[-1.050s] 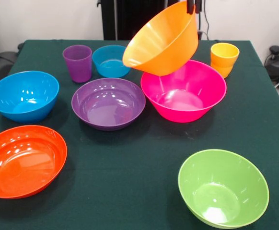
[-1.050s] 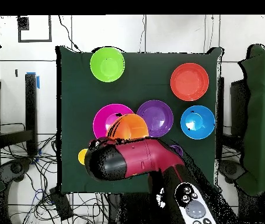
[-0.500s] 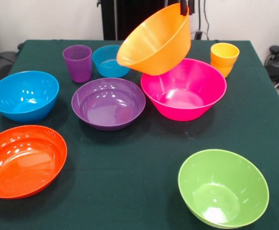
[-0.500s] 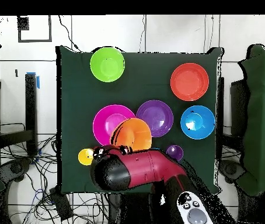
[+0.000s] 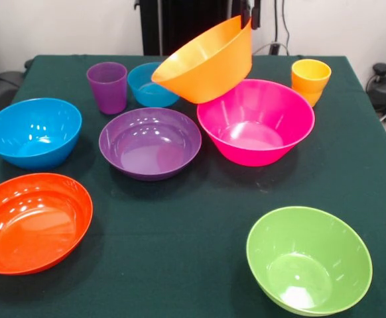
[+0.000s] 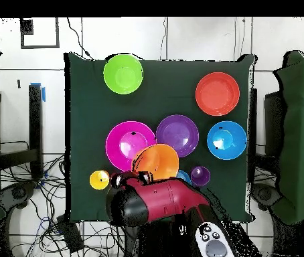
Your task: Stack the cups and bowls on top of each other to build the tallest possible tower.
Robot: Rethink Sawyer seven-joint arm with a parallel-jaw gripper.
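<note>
**A:** What is your arm holding?

**B:** Your gripper (image 5: pixel 247 14) shows only at the top edge of the front view, clamped on the far rim of the large orange bowl (image 5: pixel 206 63). That bowl hangs in the air, tilted with its opening towards the left, above the far edge of the large pink bowl (image 5: pixel 256 122) and partly over the small blue bowl (image 5: pixel 148 85).

**A:** Where is everything else?

**B:** All of it sits on the dark green table (image 5: pixel 199 218). The pink bowl stands alone, with nothing nested in it. Just beside it is the purple bowl (image 5: pixel 150 142). The purple cup (image 5: pixel 107 87) stands upright next to the small blue bowl. The yellow cup (image 5: pixel 310 81) sits on an orange cup near the pink bowl's other side. The larger blue bowl (image 5: pixel 33 132) and the shallow red-orange bowl (image 5: pixel 32 222) are on one side, and the green bowl (image 5: pixel 308 260) lies well apart near the front.
</note>
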